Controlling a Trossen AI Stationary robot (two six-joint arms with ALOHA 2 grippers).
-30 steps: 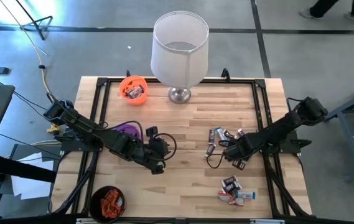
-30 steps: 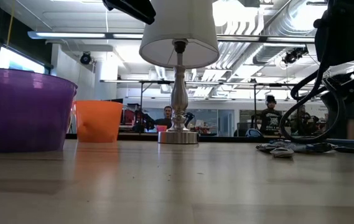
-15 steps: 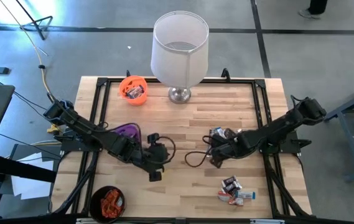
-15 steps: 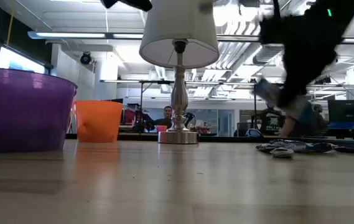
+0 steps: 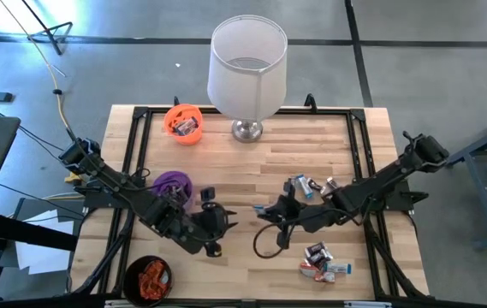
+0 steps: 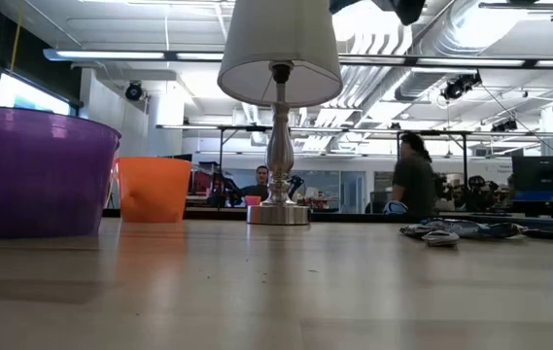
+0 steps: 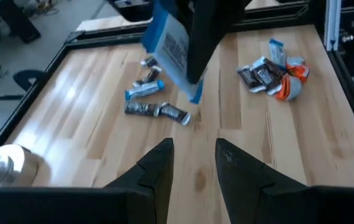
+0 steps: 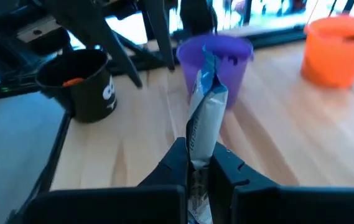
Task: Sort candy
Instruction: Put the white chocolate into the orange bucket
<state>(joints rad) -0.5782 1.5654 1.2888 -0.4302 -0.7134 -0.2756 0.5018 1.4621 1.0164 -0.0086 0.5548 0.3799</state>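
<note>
My right gripper (image 8: 196,155) hangs above the table's middle (image 5: 273,210), shut on one silver-white-blue candy (image 8: 204,106), which also shows in the left wrist view (image 7: 172,50). My left gripper (image 7: 192,158) faces it from the left (image 5: 222,216), open and with nothing between its fingers. More candy lies in a loose group (image 5: 311,186) at the right and in a pile (image 5: 324,261) near the front edge. A purple cup (image 5: 173,184), an orange cup (image 5: 183,122) and a black cup (image 5: 149,278) stand on the left half. My right gripper pinches the candy's lower end (image 8: 195,146) between its two fingers. The fingers lie nearly level and point toward the table's left side. The candy sticks out beyond the fingertips, its blue end (image 8: 208,59) foremost, lifted clear of the table.
A lamp (image 5: 247,68) with a white shade stands at the back middle. The orange cup holds dark candy and the black cup orange-red candy. A black frame (image 5: 136,120) runs along the table's edges. A person (image 6: 414,180) walks in the room behind.
My right gripper has risen from the candy group at the right and gone toward the table's left with one candy, tipping from pointing down to nearly level. My left arm has swung a little toward the near edge, uncovering the purple cup.
</note>
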